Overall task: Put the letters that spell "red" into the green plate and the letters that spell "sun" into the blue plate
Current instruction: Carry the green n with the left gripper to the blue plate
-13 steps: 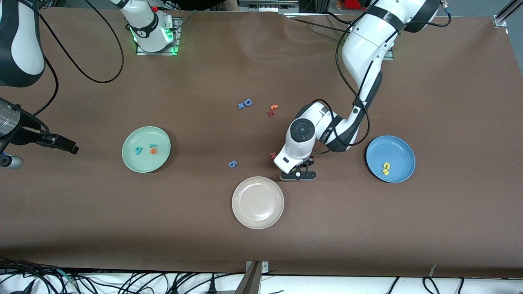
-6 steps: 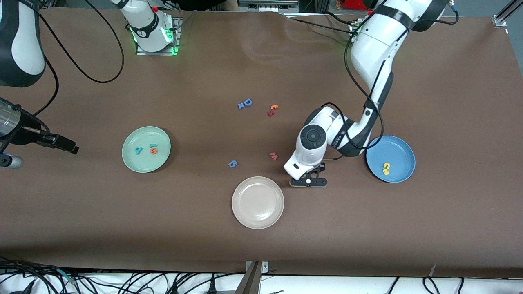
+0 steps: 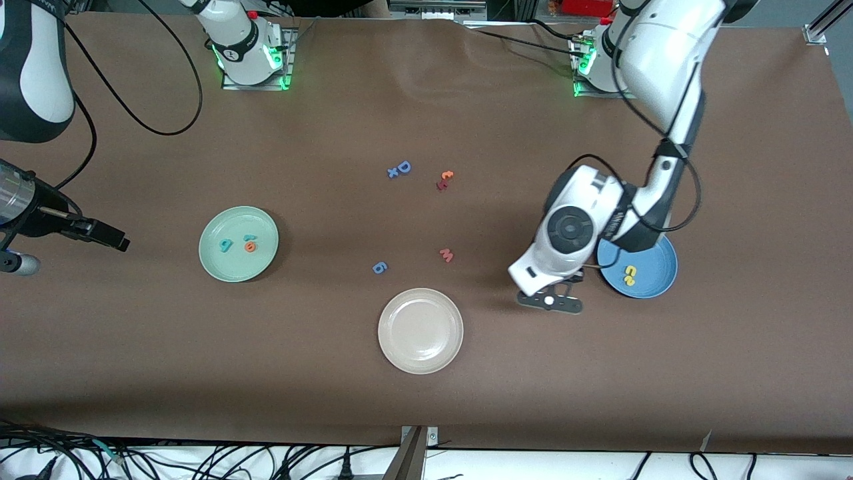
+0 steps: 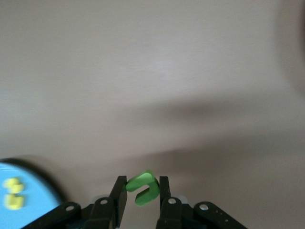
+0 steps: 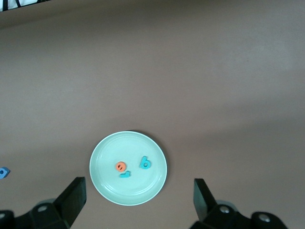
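Green n [image 4: 142,188] inside left end effector [image 4: 141,195]

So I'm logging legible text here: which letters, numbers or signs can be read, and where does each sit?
"D" and "x": blue pair on the table.
"6": blue letter on the table.
"w": pink letter on the table.
Letters in the green plate and blue plate: a teal "6" in the green one, the rest hard to read.
No labels or brands.
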Tool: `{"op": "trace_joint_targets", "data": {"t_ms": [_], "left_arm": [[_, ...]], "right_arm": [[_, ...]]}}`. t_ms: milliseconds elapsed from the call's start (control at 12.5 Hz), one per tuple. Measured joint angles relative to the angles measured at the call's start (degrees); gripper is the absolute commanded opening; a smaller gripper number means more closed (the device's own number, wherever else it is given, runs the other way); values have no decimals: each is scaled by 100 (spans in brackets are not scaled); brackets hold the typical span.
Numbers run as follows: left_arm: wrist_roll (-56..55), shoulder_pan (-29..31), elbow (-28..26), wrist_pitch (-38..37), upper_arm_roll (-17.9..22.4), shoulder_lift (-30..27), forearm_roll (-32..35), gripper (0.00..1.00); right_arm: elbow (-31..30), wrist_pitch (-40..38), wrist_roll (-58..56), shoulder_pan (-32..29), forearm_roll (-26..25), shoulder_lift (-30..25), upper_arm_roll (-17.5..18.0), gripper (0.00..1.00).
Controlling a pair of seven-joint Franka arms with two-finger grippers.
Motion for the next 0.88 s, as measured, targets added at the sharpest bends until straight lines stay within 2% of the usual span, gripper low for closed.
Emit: {"op": "trace_joint_targets", "data": {"t_ms": [319,639,878], "left_arm": [[581,407,-1014,118,-23,-668,0,21],[1189,841,-1859,653,-57,-1062,0,21],[1830,1333,-2158,905,-71,-1150,0,21]], "right_arm": [[-4,0,0,0,0,0,0,100],[-10,0,0,1,0,0,0,100],[-28,0,0,2,0,1,0,100]]}}
